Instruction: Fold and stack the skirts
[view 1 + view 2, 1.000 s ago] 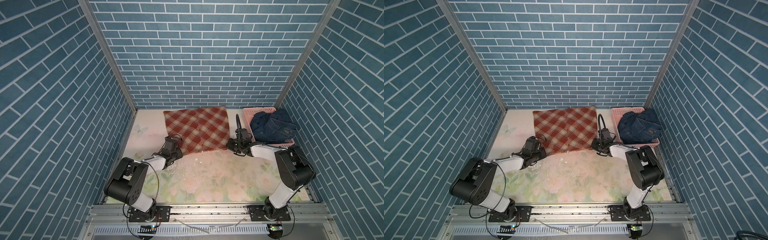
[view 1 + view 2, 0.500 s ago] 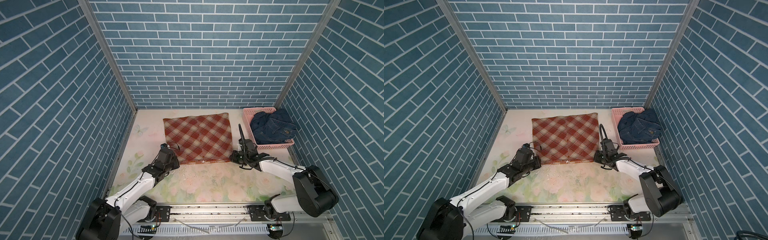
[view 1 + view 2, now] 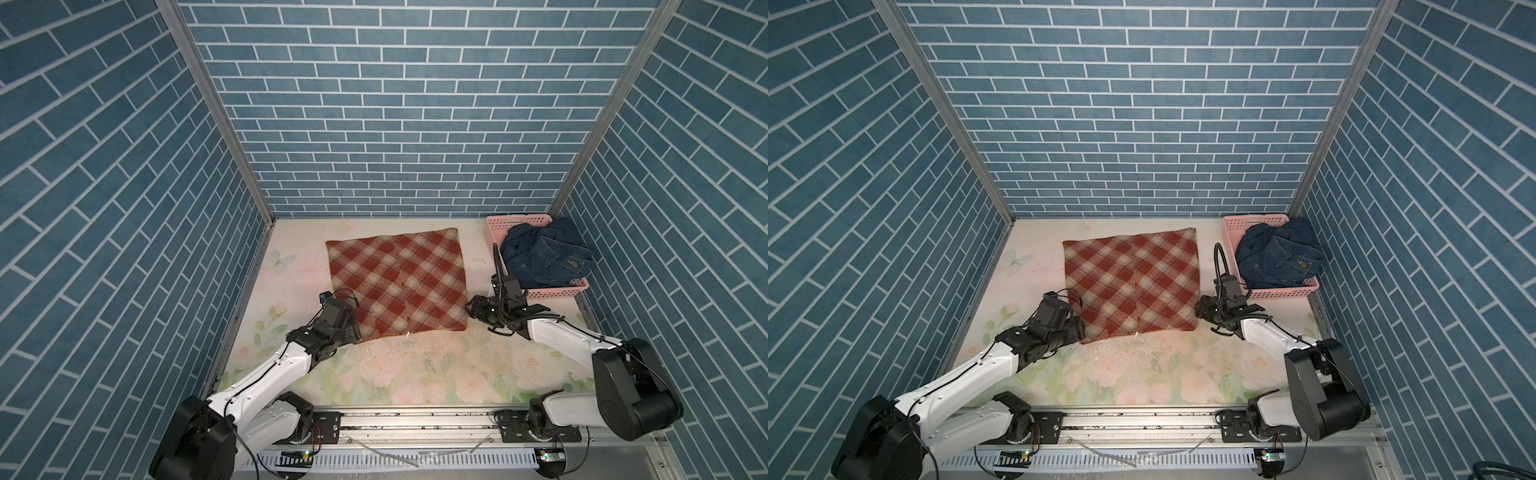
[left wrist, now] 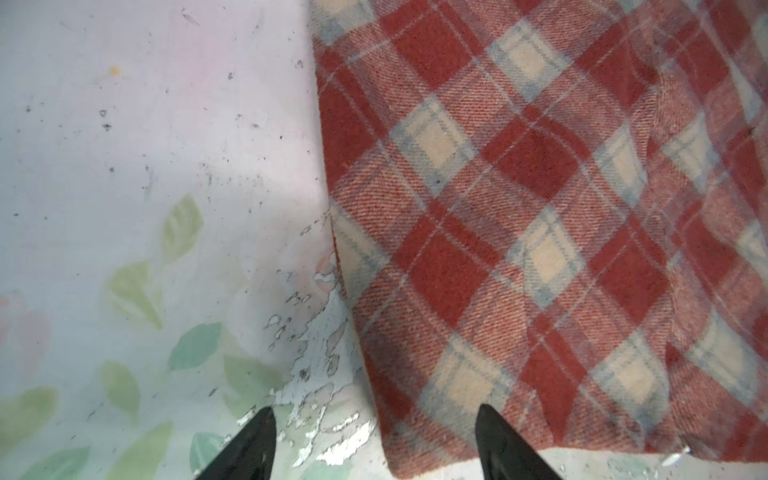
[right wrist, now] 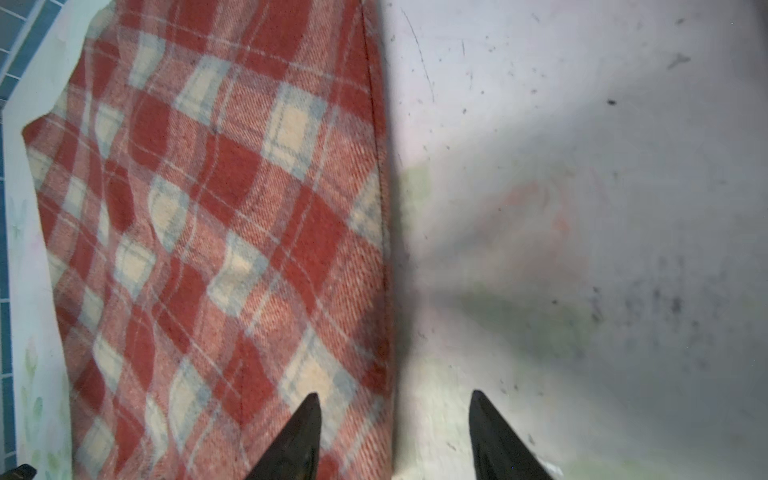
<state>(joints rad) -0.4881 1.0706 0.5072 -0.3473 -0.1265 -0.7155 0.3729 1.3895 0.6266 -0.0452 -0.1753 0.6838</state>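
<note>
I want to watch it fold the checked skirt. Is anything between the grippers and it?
Nothing visible is in the way. The left gripper and the right gripper are open at the plaid skirt's near corners. Each straddles a side edge, with one fingertip over cloth and one over table.

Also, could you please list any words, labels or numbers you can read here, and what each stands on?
None can be read.
The small white tag at the near hem of the plaid skirt and the metal button on the denim skirts in the pink basket are too small to show any lettering.
</note>
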